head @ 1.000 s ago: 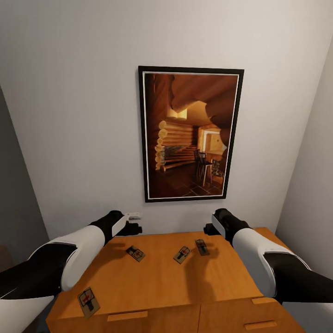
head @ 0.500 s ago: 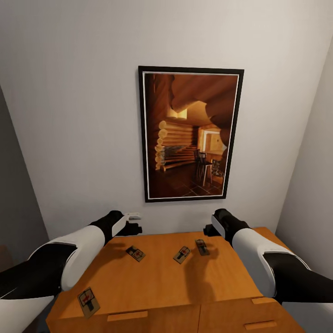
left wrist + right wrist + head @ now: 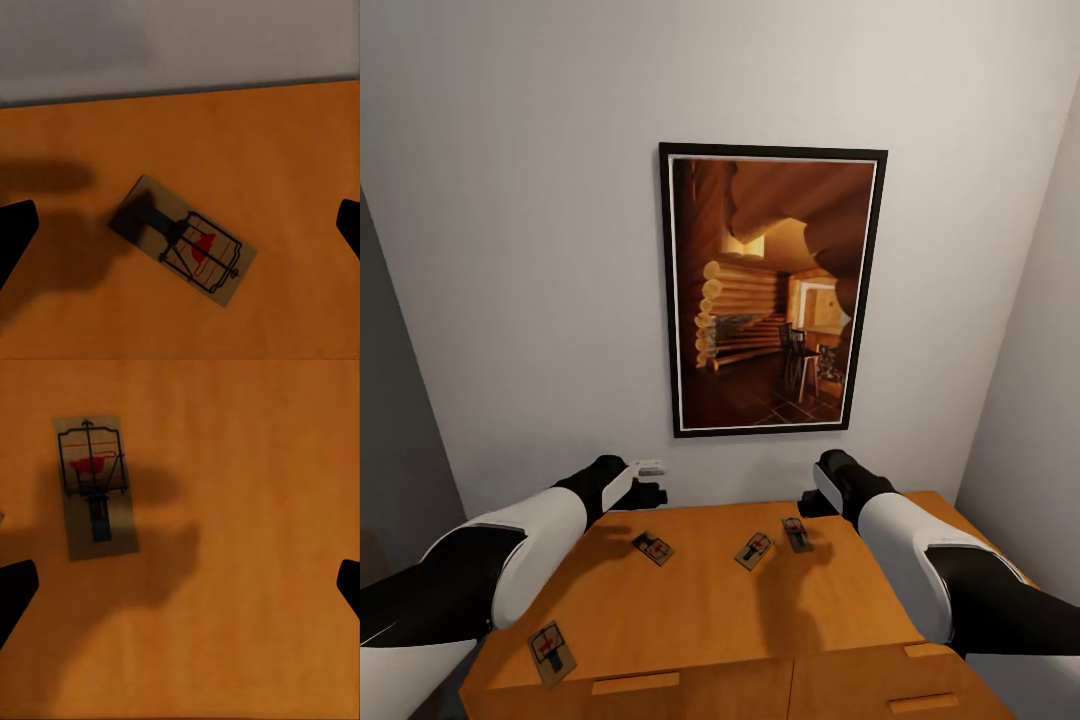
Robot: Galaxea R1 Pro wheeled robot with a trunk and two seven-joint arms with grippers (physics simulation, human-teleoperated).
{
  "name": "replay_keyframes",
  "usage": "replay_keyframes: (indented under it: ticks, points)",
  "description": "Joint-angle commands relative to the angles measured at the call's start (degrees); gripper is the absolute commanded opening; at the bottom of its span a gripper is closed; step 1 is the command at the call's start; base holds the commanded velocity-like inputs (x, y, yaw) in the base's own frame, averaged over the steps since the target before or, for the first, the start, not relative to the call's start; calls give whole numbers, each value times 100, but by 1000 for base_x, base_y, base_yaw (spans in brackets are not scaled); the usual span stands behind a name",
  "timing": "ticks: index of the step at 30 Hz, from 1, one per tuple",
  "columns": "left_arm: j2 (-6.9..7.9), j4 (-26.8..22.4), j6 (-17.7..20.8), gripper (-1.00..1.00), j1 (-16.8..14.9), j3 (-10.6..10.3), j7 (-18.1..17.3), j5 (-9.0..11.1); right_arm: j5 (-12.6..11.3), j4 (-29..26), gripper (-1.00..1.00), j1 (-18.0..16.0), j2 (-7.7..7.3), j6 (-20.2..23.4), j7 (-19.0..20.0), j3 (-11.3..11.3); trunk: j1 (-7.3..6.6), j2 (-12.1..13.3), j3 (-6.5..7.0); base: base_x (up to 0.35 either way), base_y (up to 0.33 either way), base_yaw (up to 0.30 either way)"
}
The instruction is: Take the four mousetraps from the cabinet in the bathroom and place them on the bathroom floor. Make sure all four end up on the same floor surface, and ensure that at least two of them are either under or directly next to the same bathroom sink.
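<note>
Several mousetraps lie flat on the orange-brown cabinet (image 3: 700, 610) top: one at the back left (image 3: 653, 548), two near the back middle (image 3: 753, 550) (image 3: 795, 533), one at the front left corner (image 3: 550, 650). My left gripper (image 3: 650, 494) hovers at the cabinet's back edge, open, above a mousetrap (image 3: 184, 240) that lies between its spread fingertips (image 3: 15, 232). My right gripper (image 3: 807, 503) is open too, over the cabinet top, and a mousetrap (image 3: 96, 486) lies off to one side of its fingertips (image 3: 15, 585). The bathroom floor is out of view.
A white wall stands right behind the cabinet and carries a large framed picture (image 3: 772, 290). A grey wall closes in on the right. Bar handles (image 3: 635, 683) (image 3: 923, 703) mark the drawers at the cabinet's front.
My right arm has edged slightly left and down towards the back-middle mousetraps. The left arm and the mousetraps have not moved.
</note>
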Motion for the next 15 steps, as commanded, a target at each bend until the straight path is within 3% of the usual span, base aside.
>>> replay_keyframes:
  ticks: [1,8,15]
  points:
    - [0,-10,28,100,0,-49,10,58,51,-9,100,0,31,45,-2,-26,2,-4,-3,0,0,0]
    - [0,-10,15,100,1,-50,10,43,63,-19,100,0,208,97,-37,-27,2,-4,-3,0,0,0]
    - [-4,-10,16,100,1,-51,30,11,66,-23,100,0,268,102,-50,-28,2,-4,-3,0,0,0]
